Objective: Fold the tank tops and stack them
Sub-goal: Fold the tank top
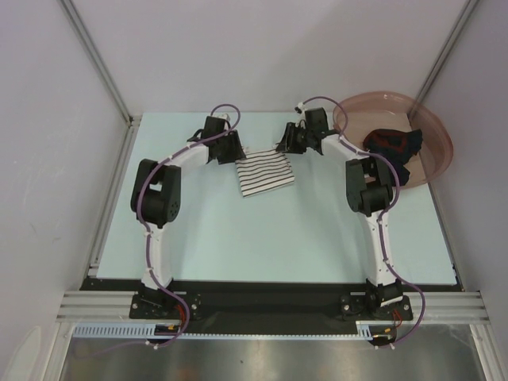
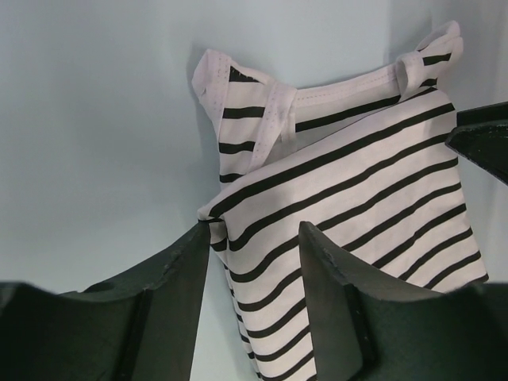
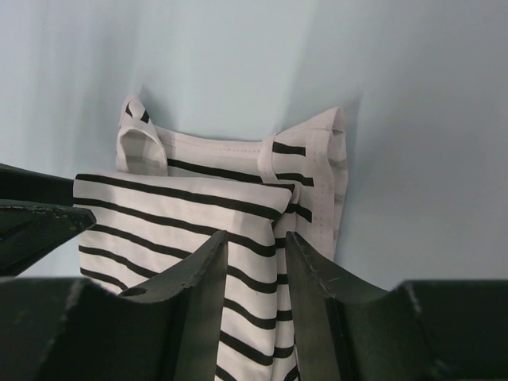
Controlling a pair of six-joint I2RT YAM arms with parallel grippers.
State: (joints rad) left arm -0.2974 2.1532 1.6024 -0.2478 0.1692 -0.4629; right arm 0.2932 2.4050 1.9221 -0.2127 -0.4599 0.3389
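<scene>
Two black claws meet over the pale blue table (image 1: 262, 238), where the white tank top (image 1: 266, 176) with thin black stripes lies folded into a soft, flat rectangle, its straps doubled over at one end. The left gripper (image 2: 254, 232) straddles its left-hand edge and the right gripper (image 3: 255, 236) its right-hand edge, each pair of hard fingers partway open with cloth between them, clamping nothing yet. Farther right, the dark tank top (image 1: 393, 143) with red parts sits crumpled in the pink translucent basin (image 1: 432, 163).

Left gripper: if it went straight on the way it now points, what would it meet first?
Probably the striped tank top: its folded corner lies between the open jaws of the left gripper, though depth is unclear.
</scene>
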